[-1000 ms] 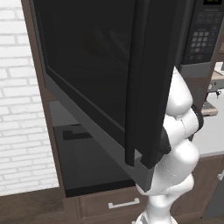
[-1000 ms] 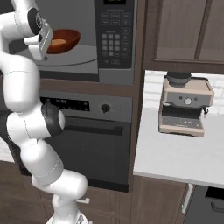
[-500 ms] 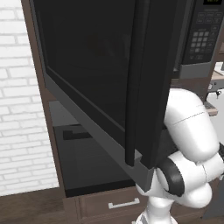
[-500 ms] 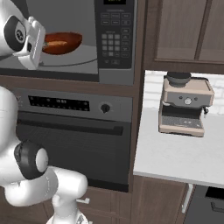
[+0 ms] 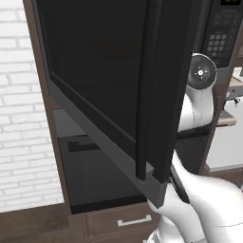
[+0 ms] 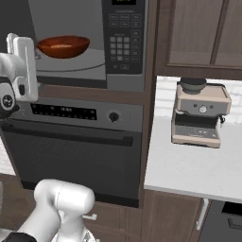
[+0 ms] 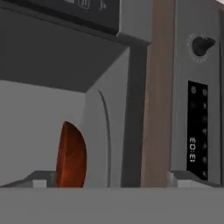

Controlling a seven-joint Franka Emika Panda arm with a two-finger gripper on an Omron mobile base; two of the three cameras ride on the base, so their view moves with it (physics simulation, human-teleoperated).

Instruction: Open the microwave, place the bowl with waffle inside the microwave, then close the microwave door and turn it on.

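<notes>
Since the earlier frames the arm has drawn back from the microwave (image 6: 90, 42) cavity, and its hand now sits lower and further left in the right base view, clear of the opening; the gripper (image 6: 23, 66) is at the left edge of that view, just outside the lower front lip of the cavity, with a white finger (image 6: 22, 59) standing upright and nothing between the fingers; the jaws stand fully apart and hold nothing; the bowl with waffle (image 6: 63, 46) rests inside the microwave on the pale cavity floor, toward the middle of it, left of the black keypad panel (image 6: 124, 40), and apart from the gripper; the waffle itself cannot be made out inside the reddish-brown bowl; in the hand view, which is rolled onto its side, the bowl appears as a reddish-brown shape on the light floor beside the grey frame; the microwave door (image 5: 118, 80) is swung wide open, and in the left base view its dark glass and thick black edge stand in front of most of the cabinet; below the microwave is the dark oven (image 6: 71, 146) with its round knob (image 6: 113, 116) and long bar handle (image 6: 71, 134), door closed; to the right, a coffee machine (image 6: 198, 113) stands on the pale bench (image 6: 189, 172), near its back edge against the white tiled wall.
</notes>
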